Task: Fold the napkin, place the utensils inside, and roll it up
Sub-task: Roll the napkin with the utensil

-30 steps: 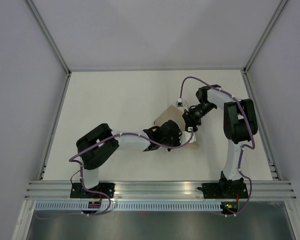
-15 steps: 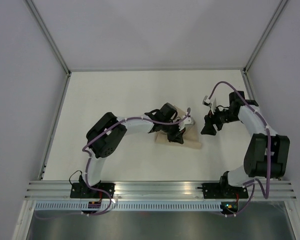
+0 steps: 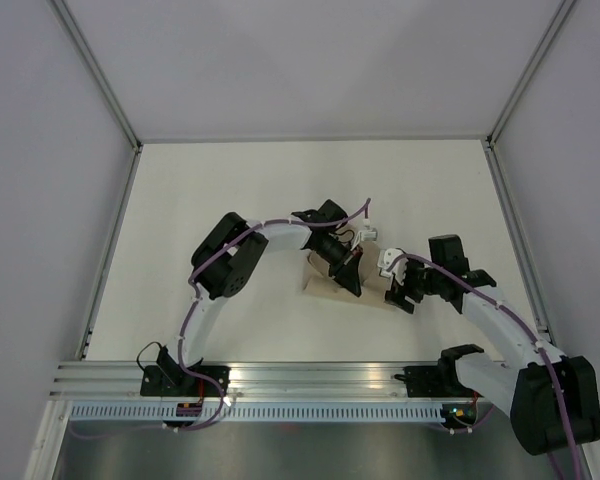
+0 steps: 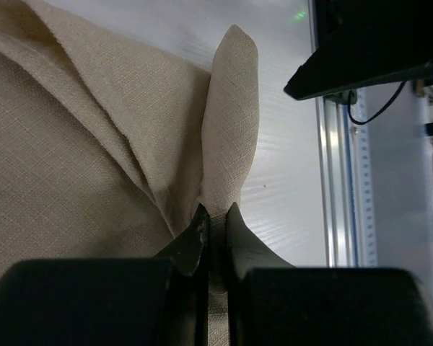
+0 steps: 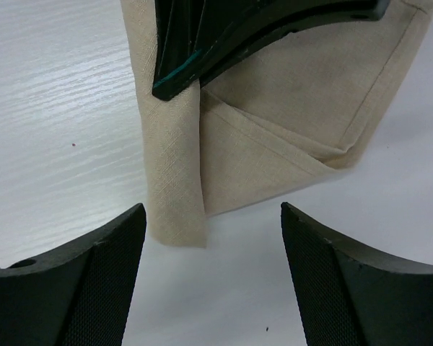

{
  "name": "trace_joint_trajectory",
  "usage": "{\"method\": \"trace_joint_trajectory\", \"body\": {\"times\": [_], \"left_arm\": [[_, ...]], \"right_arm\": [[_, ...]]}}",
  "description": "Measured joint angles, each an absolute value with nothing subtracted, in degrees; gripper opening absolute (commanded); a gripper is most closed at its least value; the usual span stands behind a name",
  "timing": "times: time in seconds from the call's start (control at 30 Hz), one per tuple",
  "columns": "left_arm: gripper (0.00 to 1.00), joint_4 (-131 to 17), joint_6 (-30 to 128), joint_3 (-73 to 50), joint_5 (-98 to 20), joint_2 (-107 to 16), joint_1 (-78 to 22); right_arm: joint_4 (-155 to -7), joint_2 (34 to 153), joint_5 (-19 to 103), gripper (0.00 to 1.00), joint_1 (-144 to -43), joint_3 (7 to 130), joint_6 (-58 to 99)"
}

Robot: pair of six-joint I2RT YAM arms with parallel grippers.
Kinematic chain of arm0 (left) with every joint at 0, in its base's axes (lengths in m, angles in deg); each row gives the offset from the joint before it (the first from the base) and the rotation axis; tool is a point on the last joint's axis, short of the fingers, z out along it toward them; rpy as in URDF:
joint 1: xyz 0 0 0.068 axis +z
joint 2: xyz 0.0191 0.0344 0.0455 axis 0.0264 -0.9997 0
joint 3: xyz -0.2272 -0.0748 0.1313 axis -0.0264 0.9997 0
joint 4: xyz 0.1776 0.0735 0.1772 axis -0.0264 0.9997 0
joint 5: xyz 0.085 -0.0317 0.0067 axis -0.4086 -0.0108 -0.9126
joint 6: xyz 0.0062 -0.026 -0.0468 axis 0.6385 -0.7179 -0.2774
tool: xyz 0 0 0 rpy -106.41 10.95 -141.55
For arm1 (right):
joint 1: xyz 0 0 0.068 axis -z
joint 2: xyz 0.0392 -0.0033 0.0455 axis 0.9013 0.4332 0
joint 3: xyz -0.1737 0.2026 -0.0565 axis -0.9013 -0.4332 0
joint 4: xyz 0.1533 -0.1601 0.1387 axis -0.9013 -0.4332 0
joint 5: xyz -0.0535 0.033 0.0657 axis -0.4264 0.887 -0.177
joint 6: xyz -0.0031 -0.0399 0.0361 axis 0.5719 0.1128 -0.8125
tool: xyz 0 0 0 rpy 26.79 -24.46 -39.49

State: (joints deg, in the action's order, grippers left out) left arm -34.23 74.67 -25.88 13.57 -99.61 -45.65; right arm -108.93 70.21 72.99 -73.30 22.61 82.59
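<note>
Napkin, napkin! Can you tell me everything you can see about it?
The napkin is a tan cloth that looks woven. It is folded into layers, with hemmed edges and soft creases. It lies on the white table. The left gripper is shut on one narrow folded flap at its edge. The right gripper is open in front of that flap and does not touch it. No fork shows.

Seen from above, the left end effector [image 3: 351, 282] covers the middle of the napkin [image 3: 318, 287]; in both wrist views the cloth runs past the picture's edge.
</note>
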Motion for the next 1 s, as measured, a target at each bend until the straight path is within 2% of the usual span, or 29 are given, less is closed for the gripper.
{"method": "trace_joint_trajectory", "body": {"times": [0.37, 0.63, 1.0], "left_arm": [[0.02, -24.72, 71.28, -27.56, 22.23, -104.44, -44.63], [0.02, -22.05, 70.43, -27.85, 23.63, -105.58, -44.54], [0.02, -21.55, 70.21, -28.11, 23.36, -105.62, -44.54]], "right_arm": [[-100.99, 68.23, 64.97, 0.81, -86.74, 17.67, 79.77], [-101.52, 66.89, 63.2, 0.77, -90.94, 17.63, 78.04], [-101.96, 71.55, 60.12, 0.75, -99.26, 17.73, 77.56]]}}
